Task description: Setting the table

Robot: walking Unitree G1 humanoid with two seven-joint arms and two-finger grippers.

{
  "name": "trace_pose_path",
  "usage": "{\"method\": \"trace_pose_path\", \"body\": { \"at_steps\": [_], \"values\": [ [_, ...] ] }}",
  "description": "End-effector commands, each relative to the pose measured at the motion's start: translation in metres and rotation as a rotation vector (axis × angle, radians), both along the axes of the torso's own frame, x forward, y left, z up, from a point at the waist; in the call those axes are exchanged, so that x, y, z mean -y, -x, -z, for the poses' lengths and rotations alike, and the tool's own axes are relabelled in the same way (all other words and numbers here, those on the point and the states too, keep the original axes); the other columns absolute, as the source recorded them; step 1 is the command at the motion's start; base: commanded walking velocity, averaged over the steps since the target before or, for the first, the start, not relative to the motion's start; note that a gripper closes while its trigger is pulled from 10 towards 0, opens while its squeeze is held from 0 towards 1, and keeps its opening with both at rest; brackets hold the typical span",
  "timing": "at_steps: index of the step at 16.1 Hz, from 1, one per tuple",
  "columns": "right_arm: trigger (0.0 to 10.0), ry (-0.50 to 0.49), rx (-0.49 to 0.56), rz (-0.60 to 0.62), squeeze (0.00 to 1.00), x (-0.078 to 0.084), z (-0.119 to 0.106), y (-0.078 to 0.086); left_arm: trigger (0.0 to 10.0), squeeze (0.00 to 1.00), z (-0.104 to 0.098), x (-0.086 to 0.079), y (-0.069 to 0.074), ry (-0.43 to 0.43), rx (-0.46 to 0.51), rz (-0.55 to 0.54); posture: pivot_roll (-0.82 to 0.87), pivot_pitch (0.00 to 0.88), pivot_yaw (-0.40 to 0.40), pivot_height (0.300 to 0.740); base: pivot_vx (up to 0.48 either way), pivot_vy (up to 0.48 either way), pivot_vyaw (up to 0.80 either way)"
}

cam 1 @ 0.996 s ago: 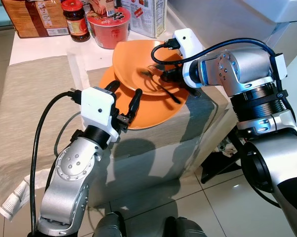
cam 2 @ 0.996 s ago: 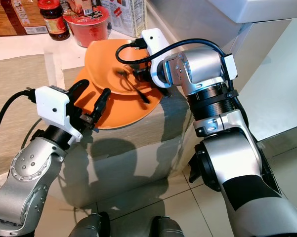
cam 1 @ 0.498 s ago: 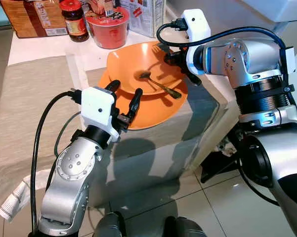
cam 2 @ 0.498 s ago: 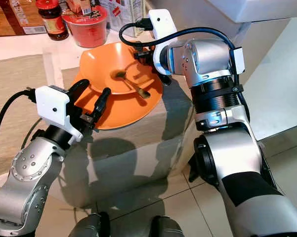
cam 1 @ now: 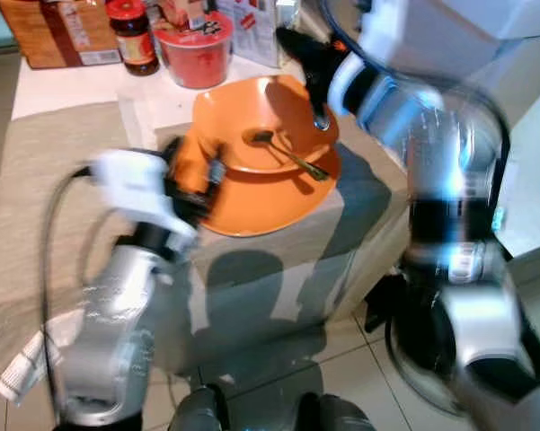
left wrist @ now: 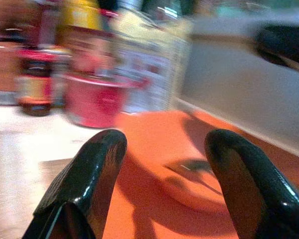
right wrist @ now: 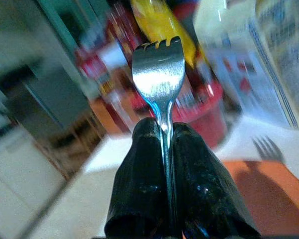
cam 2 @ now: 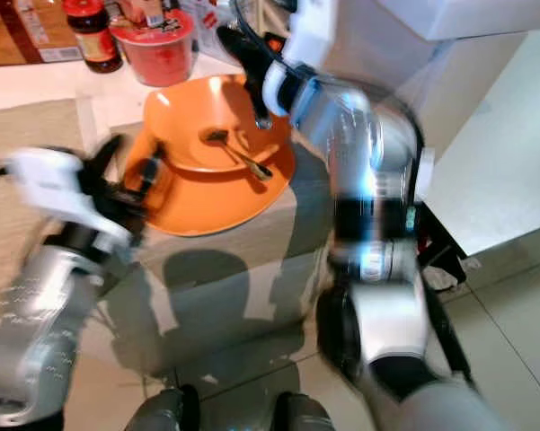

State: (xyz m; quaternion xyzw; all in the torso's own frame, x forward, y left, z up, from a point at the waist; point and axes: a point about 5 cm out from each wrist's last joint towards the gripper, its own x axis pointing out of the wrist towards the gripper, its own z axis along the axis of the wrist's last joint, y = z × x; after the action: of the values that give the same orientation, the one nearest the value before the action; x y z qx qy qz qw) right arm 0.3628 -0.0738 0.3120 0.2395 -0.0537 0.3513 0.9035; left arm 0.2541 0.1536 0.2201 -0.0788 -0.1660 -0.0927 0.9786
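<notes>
Orange plate [cam 1: 252, 202] is near the bench [cam 1: 359, 193] corner, an orange bowl [cam 1: 270, 121] with a spoon [cam 1: 287, 154] sitting on it. Both arms are smearing with motion blur in the eye views. Right gripper [right wrist: 161, 134] is hanging over the bowl's far rim, pinching a fork [right wrist: 159, 79] tines-up; left gripper [left wrist: 164, 164] is sitting spread wide at the plate's near-left edge.

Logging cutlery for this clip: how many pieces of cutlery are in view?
2. A spoon lies in the orange bowl on the orange plate; a fork is pinched in the right gripper. Others may be hidden.
</notes>
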Motion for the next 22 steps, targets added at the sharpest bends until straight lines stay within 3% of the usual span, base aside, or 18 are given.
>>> {"method": "trace_pose_path", "body": {
  "at_steps": [1, 2, 3, 4, 6, 7, 9, 11, 15, 20, 22],
  "values": [
    [10.0, -0.072, 0.048, -0.022, 0.00, 0.007, -0.009, 0.007, 10.0, 0.00, -0.008, -0.009, 0.001, 0.062, 0.038, -0.035, -0.07, 0.151, -0.035, 0.740, 0.000, 0.000, 0.00],
    [10.0, -0.142, 0.050, -0.074, 0.00, 0.008, -0.004, 0.013, 10.0, 0.00, -0.011, -0.023, 0.002, 0.118, 0.057, -0.073, -0.07, 0.151, -0.035, 0.740, 0.000, 0.000, 0.00],
    [10.0, -0.259, 0.125, -0.195, 0.00, 0.009, 0.004, 0.031, 10.0, 0.00, -0.017, -0.043, 0.005, 0.154, 0.094, -0.117, -0.07, 0.145, -0.031, 0.740, 0.000, 0.000, 0.00],
    [10.0, -0.259, 0.125, -0.195, 0.00, 0.009, 0.004, 0.031, 10.0, 0.00, -0.017, -0.043, 0.005, 0.154, 0.094, -0.117, -0.07, 0.145, -0.031, 0.740, 0.000, 0.000, 0.00],
    [10.0, -0.357, 0.187, -0.373, 0.00, 0.009, 0.017, 0.057, 10.0, 0.00, -0.030, -0.075, 0.016, 0.244, 0.172, -0.161, -0.06, 0.136, -0.033, 0.740, 0.000, 0.000, 0.00],
    [10.0, -0.367, 0.194, -0.457, 0.00, 0.008, 0.021, 0.067, 10.0, 0.00, -0.034, -0.079, 0.022, 0.221, 0.196, -0.143, -0.06, 0.131, -0.035, 0.740, 0.244, -0.409, 0.00],
    [10.0, -0.321, 0.223, -0.573, 0.00, 0.006, 0.029, 0.082, 10.0, 0.00, -0.035, -0.074, 0.028, 0.202, 0.209, -0.080, -0.05, 0.123, -0.038, 0.740, 0.000, -0.424, 0.00],
    [10.0, -0.247, 0.224, -0.676, 0.00, 0.002, 0.044, 0.096, 10.0, 0.00, -0.033, -0.054, 0.032, 0.252, 0.214, 0.066, -0.05, 0.116, -0.041, 0.740, 0.000, -0.424, 0.00],
    [10.0, -0.236, 0.197, -0.690, 0.00, 0.001, 0.053, 0.098, 10.0, 0.00, -0.029, -0.026, 0.034, 0.291, 0.202, 0.260, -0.05, 0.105, -0.038, 0.740, 0.000, -0.424, 0.00],
    [10.0, -0.194, 0.210, -0.653, 0.00, 0.003, 0.054, 0.096, 10.0, 0.00, -0.031, -0.024, 0.034, 0.300, 0.209, 0.277, -0.06, 0.105, -0.026, 0.740, 0.000, -0.428, 0.00],
    [10.0, -0.165, 0.214, -0.578, 0.00, 0.003, 0.055, 0.090, 10.0, 0.00, -0.031, -0.024, 0.034, 0.292, 0.208, 0.292, -0.06, 0.105, -0.024, 0.740, 0.000, -0.428, 0.00]
  ]
}}
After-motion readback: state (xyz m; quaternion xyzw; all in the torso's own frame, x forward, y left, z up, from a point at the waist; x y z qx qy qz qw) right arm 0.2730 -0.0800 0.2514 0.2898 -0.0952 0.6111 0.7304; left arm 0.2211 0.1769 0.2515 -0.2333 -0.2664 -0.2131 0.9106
